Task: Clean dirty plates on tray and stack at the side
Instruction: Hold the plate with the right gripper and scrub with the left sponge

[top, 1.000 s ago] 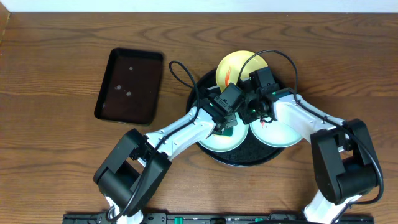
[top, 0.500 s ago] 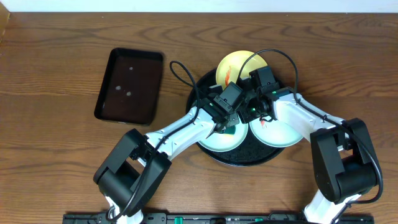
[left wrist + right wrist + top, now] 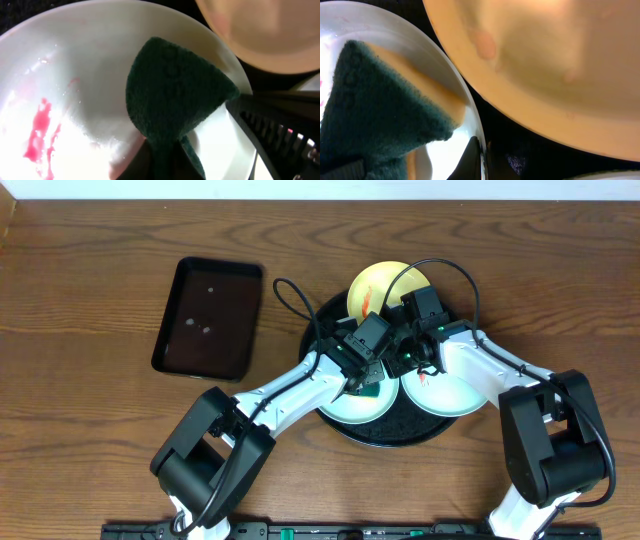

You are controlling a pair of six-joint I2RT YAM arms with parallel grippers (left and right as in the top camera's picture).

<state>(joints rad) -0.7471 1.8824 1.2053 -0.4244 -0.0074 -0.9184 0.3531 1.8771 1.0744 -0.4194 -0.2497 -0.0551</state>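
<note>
round black tray [image 3: 395, 432] at mid-worktop [image 3: 90, 440], carrying three plates: yellow plate [image 3: 378, 285] at the back, left pale plate [image 3: 345, 410] and right pale plate [image 3: 450, 395] in front. left hand [image 3: 165, 162] is clamped on a green sponge [image 3: 175, 95] over the red-smeared left pale plate. right hand [image 3: 480, 157] is pinched narrow at that plate's rim; whether it grips is unclear. rectangular tray [image 3: 205, 315] lies apart, to the left.
</note>
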